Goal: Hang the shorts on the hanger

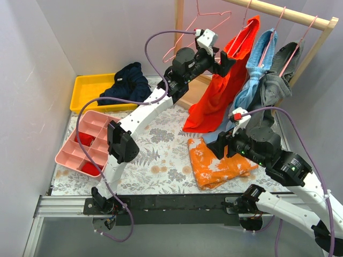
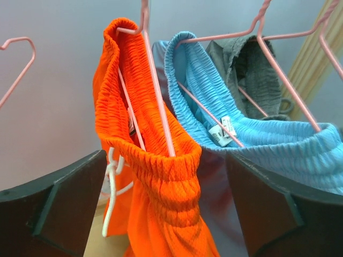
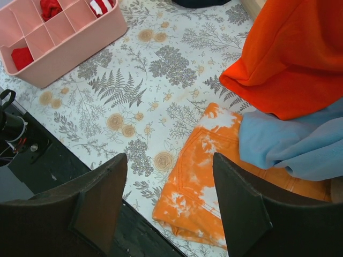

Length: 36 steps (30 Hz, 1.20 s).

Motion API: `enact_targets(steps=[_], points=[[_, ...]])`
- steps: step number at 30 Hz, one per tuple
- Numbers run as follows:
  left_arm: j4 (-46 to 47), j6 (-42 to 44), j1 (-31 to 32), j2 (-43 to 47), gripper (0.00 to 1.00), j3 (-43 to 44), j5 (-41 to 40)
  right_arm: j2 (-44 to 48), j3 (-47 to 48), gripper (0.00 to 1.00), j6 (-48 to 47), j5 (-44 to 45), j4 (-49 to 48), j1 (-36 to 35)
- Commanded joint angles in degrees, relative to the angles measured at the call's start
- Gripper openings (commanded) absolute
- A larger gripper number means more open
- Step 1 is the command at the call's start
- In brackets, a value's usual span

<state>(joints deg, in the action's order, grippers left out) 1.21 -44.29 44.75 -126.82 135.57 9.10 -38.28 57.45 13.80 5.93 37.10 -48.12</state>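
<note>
The red-orange shorts [image 1: 220,93] hang by their waistband from a pink wire hanger [image 1: 246,15] on the wooden rail. In the left wrist view the hanger wire [image 2: 158,107] runs through the bunched waistband of the shorts [image 2: 166,182]. My left gripper [image 1: 227,58] is open, its jaws standing on either side of the waistband without closing on it [image 2: 167,214]. My right gripper [image 1: 220,143] is open and empty, high over the table near the shorts' hem [image 3: 295,59]; its jaws [image 3: 170,209] frame the blotched orange cloth.
An orange cloth with white blotches [image 1: 220,163] lies on the floral table [image 3: 209,182]. Blue shorts [image 1: 258,67] and a grey garment [image 1: 276,85] hang beside on the rail [image 1: 286,13]. An empty pink hanger [image 1: 201,27] hangs left. A yellow bin [image 1: 86,88] holds a navy garment [image 1: 127,83]; a pink compartment tray [image 1: 80,144] stands at the left.
</note>
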Motion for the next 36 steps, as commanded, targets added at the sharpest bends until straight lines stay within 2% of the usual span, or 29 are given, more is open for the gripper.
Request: enact_targets(steps=[1,7,10,16,21,27,32,36], points=[[2.39,0.00,0.16,10.19,0.98,-3.63,-0.84,0.58,1.96,0.73,0.70,1.62,-1.42,0.13],[0.55,-0.35,0.07,18.25,0.98,-10.49,-2.68,0.23,3.02,0.75,1.23,1.98,-1.68,0.13],[-0.86,-2.46,-0.19,22.57,0.98,-16.99,-4.09,-0.56,3.02,0.78,1.32,1.71,-2.47,0.13],[-6.30,-10.89,-0.37,36.98,0.98,-36.66,-7.34,-3.73,1.88,0.86,1.67,1.45,-6.15,0.04],[-12.19,-17.40,-0.54,51.11,0.98,-55.10,-9.90,-5.92,-1.02,0.98,3.33,2.33,-10.55,0.13],[-19.92,-22.32,-0.37,60.72,0.98,-69.80,-10.59,-8.30,-7.96,0.99,7.02,0.84,-17.41,0.13],[-20.90,-25.49,-0.19,67.93,0.98,-81.58,-11.73,-9.79,-14.11,0.99,10.01,1.18,-22.42,0.04],[-20.82,-27.86,-0.19,71.97,0.98,-86.08,-14.11,-10.06,-18.68,0.98,12.21,2.32,-24.79,0.13]])
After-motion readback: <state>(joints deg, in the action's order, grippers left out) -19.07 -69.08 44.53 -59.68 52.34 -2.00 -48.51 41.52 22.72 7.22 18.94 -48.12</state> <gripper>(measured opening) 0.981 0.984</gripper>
